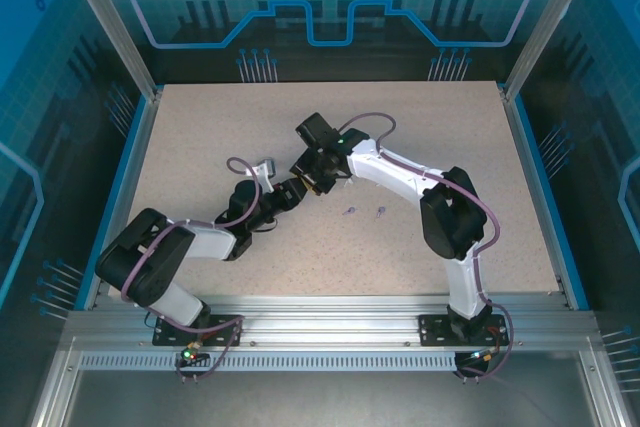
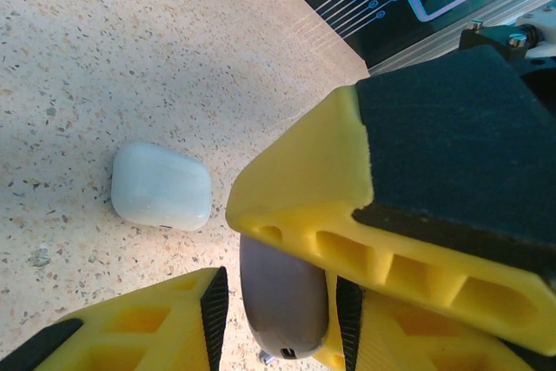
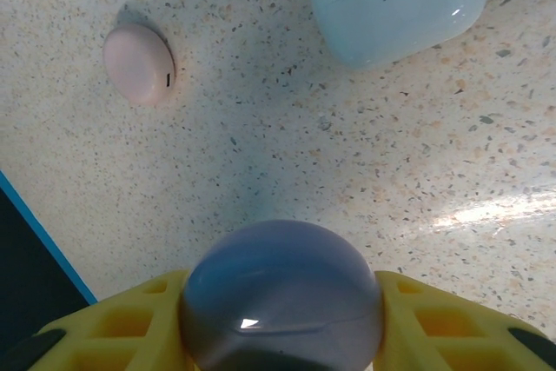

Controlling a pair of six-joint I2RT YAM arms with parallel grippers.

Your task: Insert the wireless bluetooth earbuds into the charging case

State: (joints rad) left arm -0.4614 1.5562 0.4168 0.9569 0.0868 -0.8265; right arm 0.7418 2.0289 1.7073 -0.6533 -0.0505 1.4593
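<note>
Speckled beige table (image 1: pixel 450 147), blue-lit enclosure around it. I record the right fingers (image 3: pixel 434 336) clamped on the purple charging case (image 3: pixel 282 297), which fills the gap between them. The left fingers (image 2: pixel 130 327) flank the same case, one on each side; I cannot tell whether they press it. Two purple earbuds (image 1: pixel 348 211) lie loose on the table, near both sets of fingers, on the arm-base side, touching neither. A white case (image 2: pixel 161 187) and a pink case (image 3: pixel 139 62) rest nearby.

Robot lab cell: speckled bench (image 1: pixel 200 127) beneath the jaws, aluminium frame (image 1: pixel 320 332), blue circuit-print walls (image 1: pixel 330 7) beyond.
</note>
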